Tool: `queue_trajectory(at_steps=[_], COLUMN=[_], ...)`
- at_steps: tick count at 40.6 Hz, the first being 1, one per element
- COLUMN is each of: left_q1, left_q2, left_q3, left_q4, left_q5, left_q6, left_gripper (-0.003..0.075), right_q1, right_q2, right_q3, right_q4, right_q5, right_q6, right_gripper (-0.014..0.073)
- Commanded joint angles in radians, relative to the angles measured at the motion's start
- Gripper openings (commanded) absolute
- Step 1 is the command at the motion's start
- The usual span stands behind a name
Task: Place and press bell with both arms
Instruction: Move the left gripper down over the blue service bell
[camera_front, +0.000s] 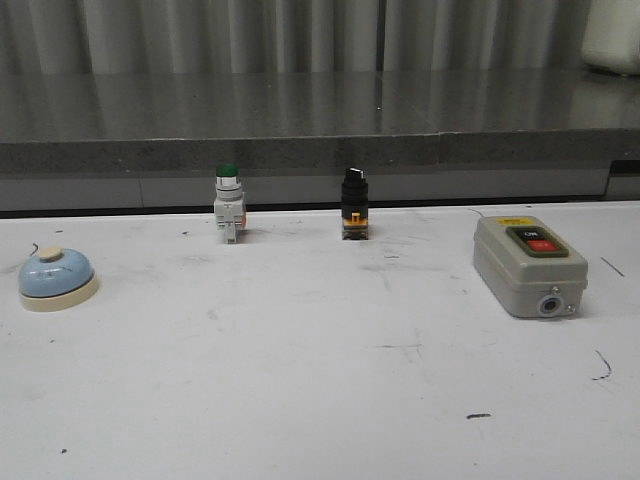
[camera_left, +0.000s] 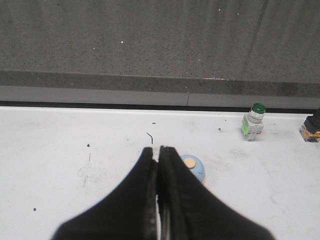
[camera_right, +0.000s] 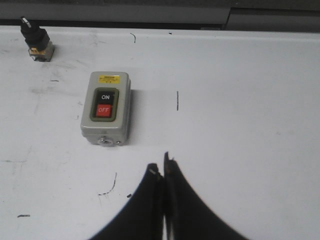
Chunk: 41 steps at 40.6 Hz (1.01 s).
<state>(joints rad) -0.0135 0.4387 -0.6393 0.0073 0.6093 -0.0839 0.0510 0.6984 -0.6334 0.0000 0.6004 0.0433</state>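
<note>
Sitting upright on the scuffed white table (camera_front: 320, 400), the small light-blue dome-shaped call bell with cream round base and cream top button (camera_front: 58, 279) is at the far left edge of the front view. Taking the grey rectangular switch box with a yellow label and black ON and red OFF keys (camera_front: 529, 265) as the landmark: the bell is well apart from the box, on the opposite side of the table and at about the same depth. Neither arm appears in the front view.

Between bell and box, nearer the grey stone ledge (camera_front: 300, 150) at the table's back edge, stand two small parts. The green-capped white push button (camera_front: 229, 205) is closer to the bell's side. The black-knobbed selector switch on an orange base (camera_front: 354, 204) is closer to the box. Both are upright, apart from each other and from the box.

Left wrist view: the left gripper (camera_left: 158, 151) has its dark fingers pressed together at the tips, nothing between them. The bell (camera_left: 193, 167) shows just past the fingers, partly hidden behind them; they are not touching it.

Right wrist view: the right gripper (camera_right: 161, 165) also has fingers together, tips meeting, holding nothing. It hangs over bare table near the box (camera_right: 106, 107), apart from it. The selector switch (camera_right: 36, 39) lies beyond the box.
</note>
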Motion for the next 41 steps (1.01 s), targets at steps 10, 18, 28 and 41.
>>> queue_trajectory(at_steps=[10, 18, 28, 41], left_q1=[0.0, -0.008, -0.114, -0.241], left_q2=[0.023, 0.027, 0.179, 0.52], left_q3=[-0.029, -0.029, -0.062, -0.162], left_q4=[-0.007, -0.007, 0.007, 0.06], left_q5=[-0.08, -0.08, -0.063, -0.006], left_q6=[-0.004, -0.004, 0.0, 0.0], left_gripper=[0.0304, 0.0559, 0.0557, 0.0557], right_q1=[-0.008, -0.008, -0.008, -0.008], right_q2=[0.002, 0.002, 0.002, 0.002], right_q3=[-0.034, -0.034, -0.034, -0.034], right_q4=[-0.027, -0.027, -0.027, -0.027], right_q5=[-0.075, -0.072, -0.072, -0.072], right_q6=[-0.043, -0.043, -0.043, -0.043], right_gripper=[0.0584, 0.0645, 0.0645, 0.0645])
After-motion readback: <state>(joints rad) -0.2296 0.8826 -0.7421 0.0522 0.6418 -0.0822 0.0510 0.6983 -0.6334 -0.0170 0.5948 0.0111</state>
